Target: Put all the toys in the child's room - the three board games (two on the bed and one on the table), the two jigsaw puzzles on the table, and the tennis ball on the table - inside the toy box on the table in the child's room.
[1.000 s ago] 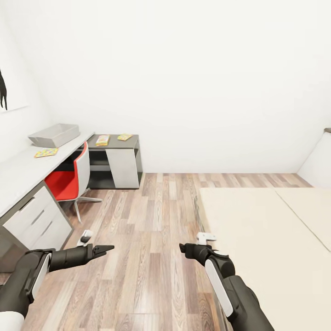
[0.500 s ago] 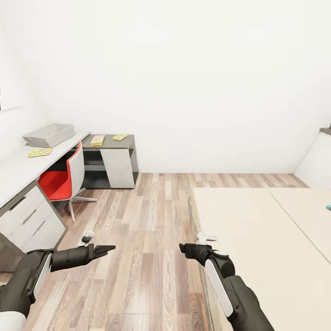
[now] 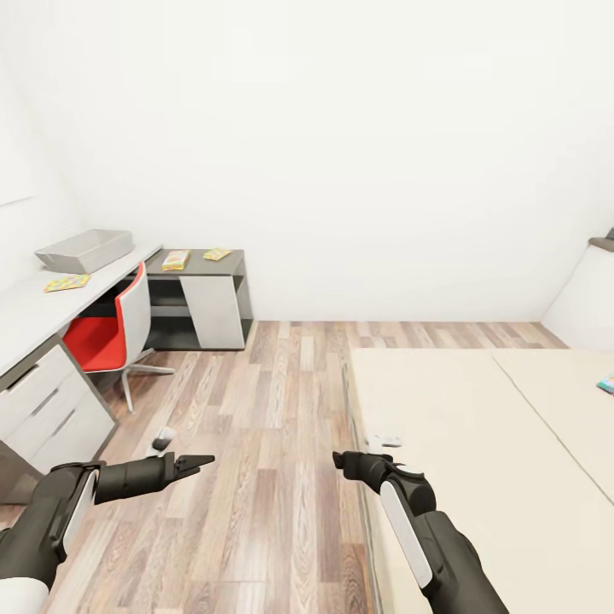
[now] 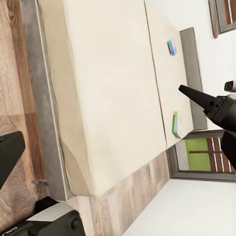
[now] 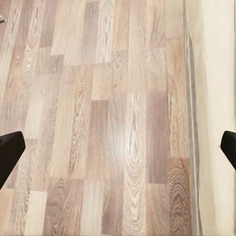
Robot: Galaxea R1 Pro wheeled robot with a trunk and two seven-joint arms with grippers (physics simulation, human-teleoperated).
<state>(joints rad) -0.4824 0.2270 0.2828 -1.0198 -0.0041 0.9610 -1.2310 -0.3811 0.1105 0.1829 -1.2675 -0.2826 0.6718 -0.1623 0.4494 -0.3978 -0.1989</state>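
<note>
The grey toy box (image 3: 85,250) stands on the white desk (image 3: 26,311) at the far left, with a flat colourful toy (image 3: 66,282) lying in front of it. Two more flat toys (image 3: 176,259) (image 3: 217,254) lie on the dark side table (image 3: 234,256). On the bed (image 3: 477,443), the edge of a board game (image 3: 606,383) peeks in at the right. Both board games (image 4: 171,47) (image 4: 175,124) lie near the headboard in the left wrist view. My left gripper (image 3: 200,463) and right gripper (image 3: 339,461) hover open and empty over the floor; the right one's fingertips (image 5: 9,150) stand wide apart.
A red and white swivel chair (image 3: 119,328) is tucked under the desk. White drawers (image 3: 43,409) stand at the near left. Wooden floor (image 3: 273,401) runs between the desk and the bed. A window sits behind the headboard.
The whole view has swung right: desk and chair slid toward the left edge, more bed shows, and the board game's edge came in at the right. Both arms keep their pose.
</note>
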